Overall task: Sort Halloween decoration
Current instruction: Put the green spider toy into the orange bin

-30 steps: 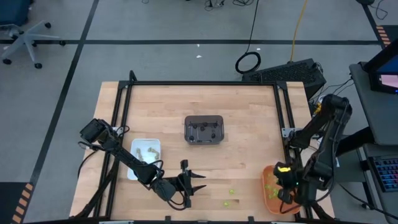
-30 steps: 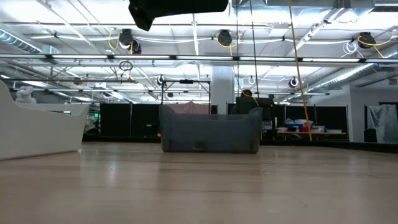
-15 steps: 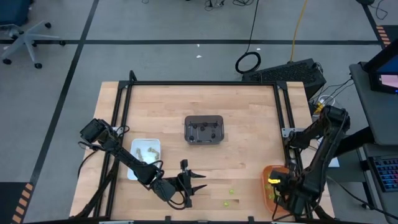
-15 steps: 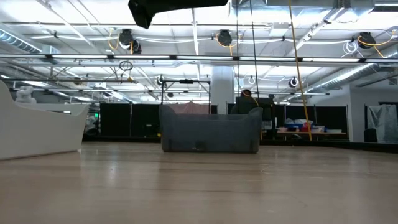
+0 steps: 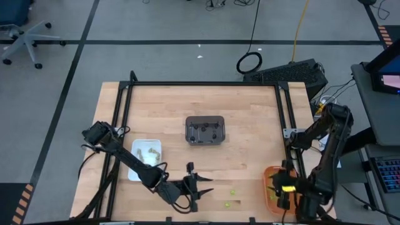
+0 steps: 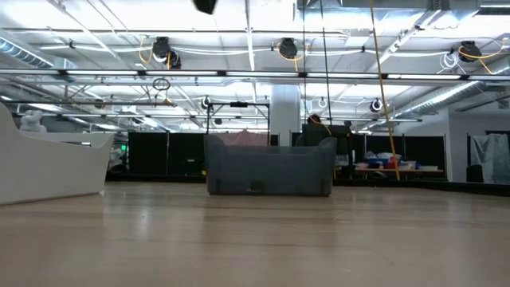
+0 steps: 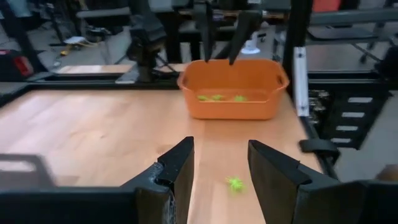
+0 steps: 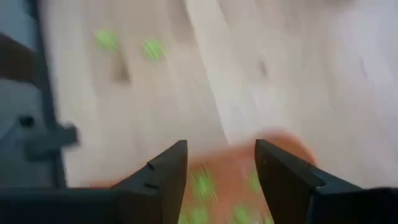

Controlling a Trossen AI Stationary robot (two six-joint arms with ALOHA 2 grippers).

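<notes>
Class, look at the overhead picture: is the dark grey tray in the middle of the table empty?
No. The dark grey tray holds several small dark trinkets scattered across its floor.

Wooden table (image 5: 250, 156) filling centre of high view. Dark grey tray (image 5: 205, 130) sitting mid-frame, white tray (image 5: 139, 164) lying lower left, orange tray (image 5: 269, 187) resting lower right. Office chair (image 5: 22, 37) standing upper left.

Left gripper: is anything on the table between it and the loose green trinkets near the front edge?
Nothing visible. The left gripper stands open over bare wood, and a green trinket lies just ahead of its fingers. Beyond it, the way to the orange tray also looks clear.
</notes>
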